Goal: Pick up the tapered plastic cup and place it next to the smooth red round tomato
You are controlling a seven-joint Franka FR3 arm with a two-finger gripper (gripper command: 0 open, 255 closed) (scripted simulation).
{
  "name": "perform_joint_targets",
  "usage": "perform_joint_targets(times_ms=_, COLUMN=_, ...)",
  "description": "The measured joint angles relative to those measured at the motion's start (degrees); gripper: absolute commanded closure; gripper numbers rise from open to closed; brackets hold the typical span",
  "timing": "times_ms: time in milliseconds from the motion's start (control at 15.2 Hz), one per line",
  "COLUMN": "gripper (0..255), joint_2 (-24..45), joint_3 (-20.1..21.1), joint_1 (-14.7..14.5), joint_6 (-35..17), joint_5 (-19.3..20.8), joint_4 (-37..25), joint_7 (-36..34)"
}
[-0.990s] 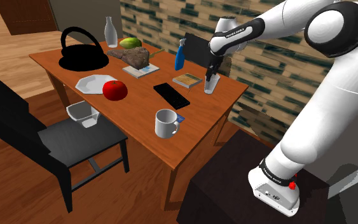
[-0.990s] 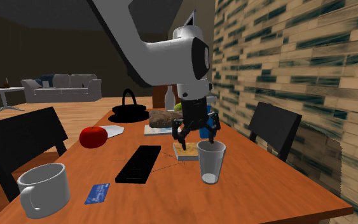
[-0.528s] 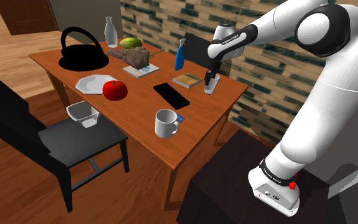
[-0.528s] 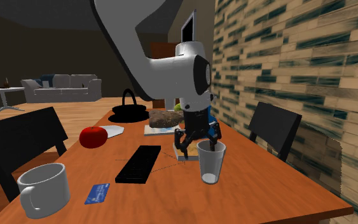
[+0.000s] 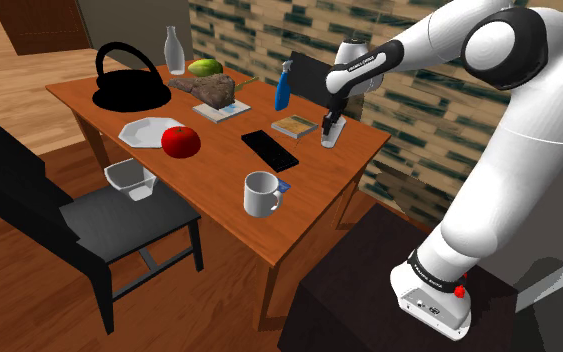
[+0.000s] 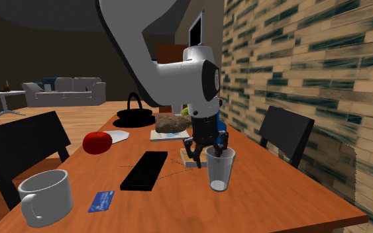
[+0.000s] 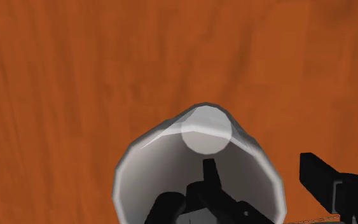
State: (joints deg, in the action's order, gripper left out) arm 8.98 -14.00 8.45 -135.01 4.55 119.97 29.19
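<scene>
Pale translucent tapered cup stands upright on the brown wooden table near its edge on the shoulder view's right, just beside a small flat book. It is well apart from the smooth red round tomato, with a flat black slab between them. All-black two-finger hand sits at the cup's rim with fingers apart, one inside the cup, the other outside its wall, not clamped on it.
</scene>
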Motion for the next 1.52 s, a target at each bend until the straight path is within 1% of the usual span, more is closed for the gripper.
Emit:
perform_joint_targets(times_ms=660, gripper=255, joint_2=-0.2, joint_3=0.0, joint_1=0.0, joint_6=0.3, joint_5=0.0, joint_4=-0.2, joint_7=0.0)
perform_joint_targets(times_ms=1518, gripper=255, joint_2=-4.4, joint_3=0.0, joint_1=-0.3, joint_6=9.3, joint_5=0.7, joint_4=-5.1, joint_7=0.1)
